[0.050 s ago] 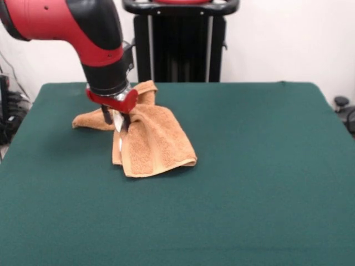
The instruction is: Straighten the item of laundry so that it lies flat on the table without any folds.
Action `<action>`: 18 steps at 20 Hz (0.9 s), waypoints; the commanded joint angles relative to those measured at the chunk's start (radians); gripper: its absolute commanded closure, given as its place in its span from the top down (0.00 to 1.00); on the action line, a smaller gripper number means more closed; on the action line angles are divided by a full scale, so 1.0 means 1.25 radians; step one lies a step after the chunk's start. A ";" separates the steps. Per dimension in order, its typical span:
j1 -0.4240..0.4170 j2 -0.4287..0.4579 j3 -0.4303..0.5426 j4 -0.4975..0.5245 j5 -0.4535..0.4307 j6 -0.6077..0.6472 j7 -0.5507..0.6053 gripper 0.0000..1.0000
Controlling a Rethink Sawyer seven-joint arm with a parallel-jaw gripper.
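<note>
I count one towel (150, 141), one table (249, 183) and one arm (83, 27), mine, ending in one gripper (116, 118).

The towel is orange-tan terry cloth, rumpled and doubled over itself. It sits on the left half of the table, nearer the far edge than the near one. One flap trails off to the left, a peak rises behind my gripper, and the broadest fold slopes down to a corner on the right. A sliver of white shows at its left edge, just below my fingers.

My arm comes in from the upper left, its red and black elbow bent so that the wrist points straight down. Under the red collar my dark fingers (105, 116) reach into the high part of the towel. They stand close together with cloth bunched between them, so I have the towel pinched; the cloth drapes down from that spot.

The table top is dark green felt, wide and bare around the towel. Behind it stand a black pedestal (180, 44) and a plain white wall (277, 39). Some dark gear sits at the left edge (8, 111).
</note>
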 commanded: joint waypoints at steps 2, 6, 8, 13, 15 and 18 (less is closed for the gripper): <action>0.077 0.092 0.015 0.046 -0.028 0.057 -0.057 0.00; 0.084 0.094 0.005 0.034 -0.007 0.074 -0.042 0.00; 0.090 0.088 -0.002 0.033 -0.008 0.056 -0.025 0.00; 0.088 0.075 0.003 0.029 -0.003 0.039 -0.025 0.00; 0.080 0.069 0.008 0.031 0.000 0.039 -0.033 0.00; 0.080 0.014 0.009 0.056 0.010 0.054 -0.032 0.00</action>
